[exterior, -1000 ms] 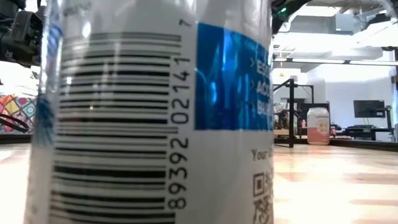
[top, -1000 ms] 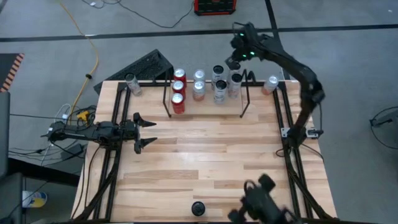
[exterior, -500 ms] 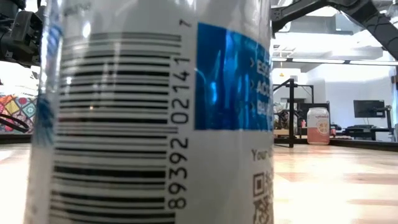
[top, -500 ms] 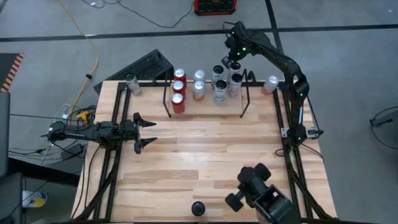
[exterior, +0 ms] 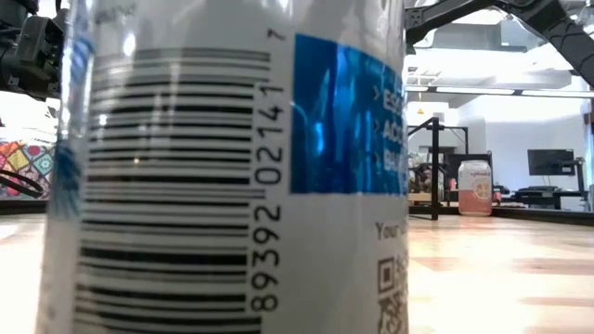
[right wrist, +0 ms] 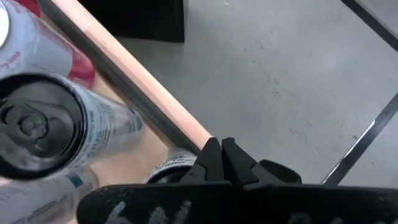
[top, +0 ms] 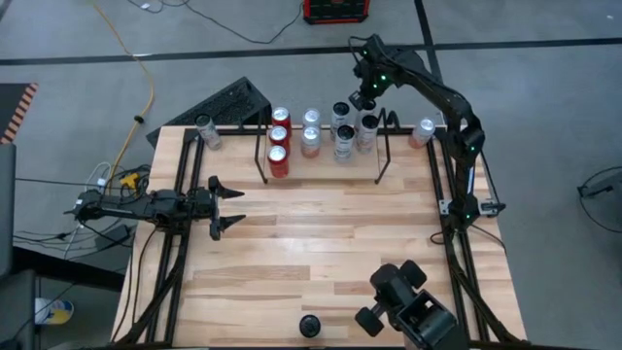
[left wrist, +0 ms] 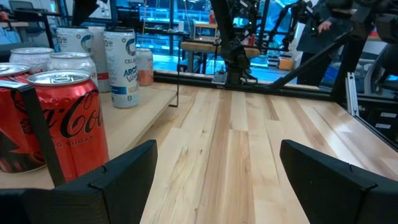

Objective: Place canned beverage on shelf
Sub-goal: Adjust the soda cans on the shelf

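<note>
The shelf (top: 381, 156), a low black rod rack, stands at the table's far middle and holds several upright cans: red ones (top: 279, 160) on its left, silver ones (top: 310, 141) in the middle, black-topped ones (top: 343, 142) on its right. My right gripper (top: 363, 96) hangs shut above the shelf's far right corner, slanting down. In the right wrist view its fingertips (right wrist: 221, 155) are over the table's far edge, beside a black-topped can (right wrist: 37, 124). My left gripper (top: 229, 206) waits open and level at the table's left, facing across the bare wood, with the red cans (left wrist: 62, 118) off to its left.
Loose cans stand on the table outside the shelf at the far left (top: 204, 129) and the far right (top: 424, 131). Another can (top: 309, 326) stands at the near edge, filling the low view (exterior: 232, 167). Black rails (top: 449, 243) run along both sides. Bare wood lies between.
My right gripper has come down and toward the table's left, over the shelf's far right corner, tipping more steeply downward. Its arm has folded in from the right. It has stayed shut, and most of the move fell in the first half second.
</note>
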Controlling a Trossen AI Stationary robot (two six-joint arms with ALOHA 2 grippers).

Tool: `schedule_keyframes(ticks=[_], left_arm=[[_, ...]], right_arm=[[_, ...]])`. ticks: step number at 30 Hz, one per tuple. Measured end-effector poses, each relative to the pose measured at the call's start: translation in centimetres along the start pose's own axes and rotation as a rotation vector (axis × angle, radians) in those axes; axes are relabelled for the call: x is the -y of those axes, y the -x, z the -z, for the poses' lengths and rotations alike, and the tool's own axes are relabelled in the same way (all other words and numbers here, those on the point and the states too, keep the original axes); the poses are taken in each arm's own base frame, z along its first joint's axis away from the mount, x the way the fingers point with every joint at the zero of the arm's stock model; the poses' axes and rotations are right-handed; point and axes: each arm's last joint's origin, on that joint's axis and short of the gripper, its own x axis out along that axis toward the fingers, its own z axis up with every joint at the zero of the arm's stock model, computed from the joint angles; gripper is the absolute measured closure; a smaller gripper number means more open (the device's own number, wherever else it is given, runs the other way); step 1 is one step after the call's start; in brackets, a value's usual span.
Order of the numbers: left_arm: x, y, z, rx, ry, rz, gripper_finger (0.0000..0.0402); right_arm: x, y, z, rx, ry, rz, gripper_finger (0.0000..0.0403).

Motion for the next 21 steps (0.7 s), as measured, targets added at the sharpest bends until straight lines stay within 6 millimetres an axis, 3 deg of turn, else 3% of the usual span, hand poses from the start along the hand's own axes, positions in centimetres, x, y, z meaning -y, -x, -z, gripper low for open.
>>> schedule_keyframes(ticks=[21], left_arm=[[0.0, 0.0, 0.0, 0.0, 0.0, 0.0, 0.0074]], right_arm=[[-0.86, 0.11, 0.51, -0.061, 0.015, -0.016, 0.0403]])
